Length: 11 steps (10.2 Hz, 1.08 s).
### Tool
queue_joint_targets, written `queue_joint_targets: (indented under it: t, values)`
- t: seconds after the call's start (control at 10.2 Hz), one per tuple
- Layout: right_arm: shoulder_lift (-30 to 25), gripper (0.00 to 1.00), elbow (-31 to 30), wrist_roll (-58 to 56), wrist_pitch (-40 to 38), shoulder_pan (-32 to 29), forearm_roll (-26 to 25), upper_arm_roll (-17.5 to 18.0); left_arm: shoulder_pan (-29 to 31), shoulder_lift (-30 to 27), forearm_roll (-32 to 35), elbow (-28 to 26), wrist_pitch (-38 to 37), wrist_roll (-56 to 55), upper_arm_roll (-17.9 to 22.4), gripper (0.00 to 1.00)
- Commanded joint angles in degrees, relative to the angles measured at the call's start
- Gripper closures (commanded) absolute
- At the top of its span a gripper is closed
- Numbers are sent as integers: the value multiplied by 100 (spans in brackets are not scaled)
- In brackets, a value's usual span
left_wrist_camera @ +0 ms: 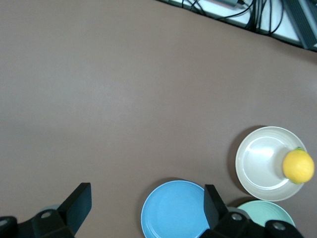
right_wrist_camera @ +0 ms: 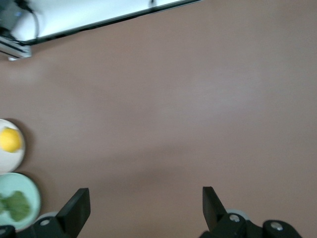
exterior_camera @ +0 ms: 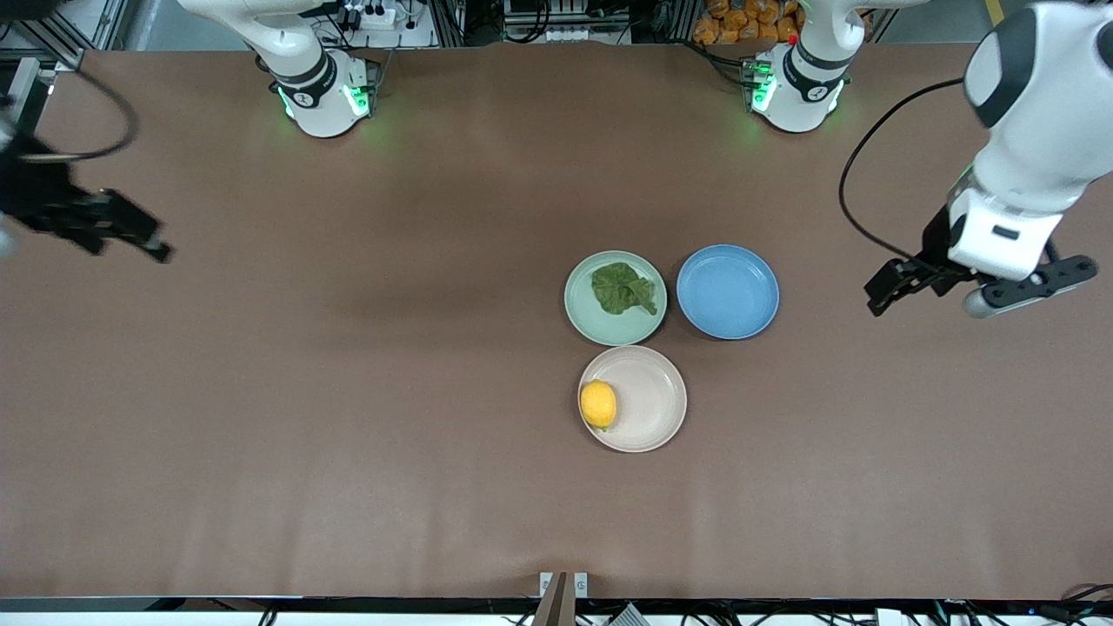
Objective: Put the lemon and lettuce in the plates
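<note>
The lemon (exterior_camera: 598, 404) lies in the beige-white plate (exterior_camera: 650, 398), at its rim toward the right arm's end. The lettuce (exterior_camera: 622, 289) lies flat in the mint green plate (exterior_camera: 630, 327), which is farther from the front camera. My left gripper (exterior_camera: 880, 294) is open and empty, up over bare table toward the left arm's end. My right gripper (exterior_camera: 139, 236) is open and empty over the right arm's end. The left wrist view shows the lemon (left_wrist_camera: 298, 166) in its plate (left_wrist_camera: 260, 158). The right wrist view shows the lemon (right_wrist_camera: 10, 140) and the lettuce (right_wrist_camera: 16, 206).
An empty blue plate (exterior_camera: 728, 291) sits beside the mint green plate, toward the left arm's end; it also shows in the left wrist view (left_wrist_camera: 173, 210). The three plates cluster near the table's middle. Brown table surface spreads all around them.
</note>
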Motion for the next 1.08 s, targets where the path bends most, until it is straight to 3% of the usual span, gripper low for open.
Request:
queue_joint_targets:
  t: [0.0,0.2,0.39,0.59,0.98]
  values:
    - [-155,0,-129,-1063,-2,22,-243,-340,-55,-51,-124,531,-820,764,27,0]
    - [-225,0,-50,-1244,-63,-276,-421,-219,-55,18,-386,1137,-1587,1251,35,0]
    - [-181,0,213,-1183,-300,-1110,-455,772,-55,-60,-379,1367,-2369,1462,-8,0]
    - [-155,0,232,-1129,-371,-1331,-447,924,-55,-357,-379,1298,-2513,1393,-35,0]
    - [-128,0,319,-798,-764,-1060,-728,855,-46,-368,-317,1377,-2583,1479,-88,0]
